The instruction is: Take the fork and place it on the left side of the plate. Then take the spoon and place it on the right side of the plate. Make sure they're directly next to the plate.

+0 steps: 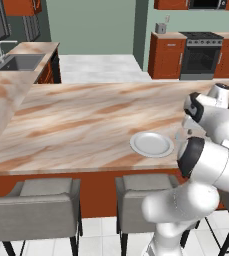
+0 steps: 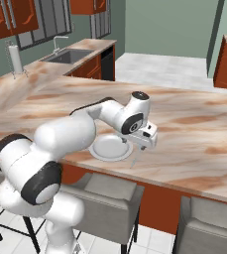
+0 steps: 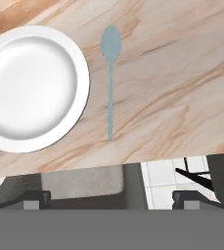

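In the hand view, reading from left to right, we meet first the plate (image 3: 33, 88), set near the front edge of the counter (image 3: 182, 73) so that cutlery can lie on either flank within the arm's reach. Just beside its rim, apart from it by a narrow strip of marble, lies the spoon (image 3: 110, 73), bowl pointing away from the front edge and handle running parallel to the plate's side. The gripper (image 3: 108, 200) hangs above with its fingertips (image 3: 33, 199) spread wide and nothing between them, which suits a spoon still to be picked up. We cannot place the fork from these views.
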Motion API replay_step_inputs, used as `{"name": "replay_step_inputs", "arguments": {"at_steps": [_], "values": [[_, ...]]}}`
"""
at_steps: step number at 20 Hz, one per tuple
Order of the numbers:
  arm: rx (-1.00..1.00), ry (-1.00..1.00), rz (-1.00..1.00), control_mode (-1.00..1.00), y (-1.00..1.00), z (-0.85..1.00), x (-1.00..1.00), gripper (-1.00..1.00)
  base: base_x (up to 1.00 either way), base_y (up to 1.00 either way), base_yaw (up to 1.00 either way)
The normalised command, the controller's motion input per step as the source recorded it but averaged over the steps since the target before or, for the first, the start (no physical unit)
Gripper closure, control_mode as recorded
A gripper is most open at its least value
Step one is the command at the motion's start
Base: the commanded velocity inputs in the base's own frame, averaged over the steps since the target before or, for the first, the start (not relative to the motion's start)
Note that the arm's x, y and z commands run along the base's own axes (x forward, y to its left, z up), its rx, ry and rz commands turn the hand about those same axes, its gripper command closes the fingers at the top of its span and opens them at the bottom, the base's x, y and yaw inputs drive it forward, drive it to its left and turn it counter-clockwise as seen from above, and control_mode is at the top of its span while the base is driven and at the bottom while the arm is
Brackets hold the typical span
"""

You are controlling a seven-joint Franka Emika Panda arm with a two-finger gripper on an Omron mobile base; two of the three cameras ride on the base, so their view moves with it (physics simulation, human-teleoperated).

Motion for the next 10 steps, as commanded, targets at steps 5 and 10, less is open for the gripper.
{"name": "replay_step_inputs", "arguments": {"at_steps": [5, 10], "values": [[-0.04, -0.06, 0.00, -1.00, 0.51, 0.12, -0.77, -1.00, 0.00, 0.00, 0.00], [-0.16, -0.04, 0.00, -1.00, 0.92, 0.00, -0.75, -1.00, 0.00, 0.00, 0.00]]}}
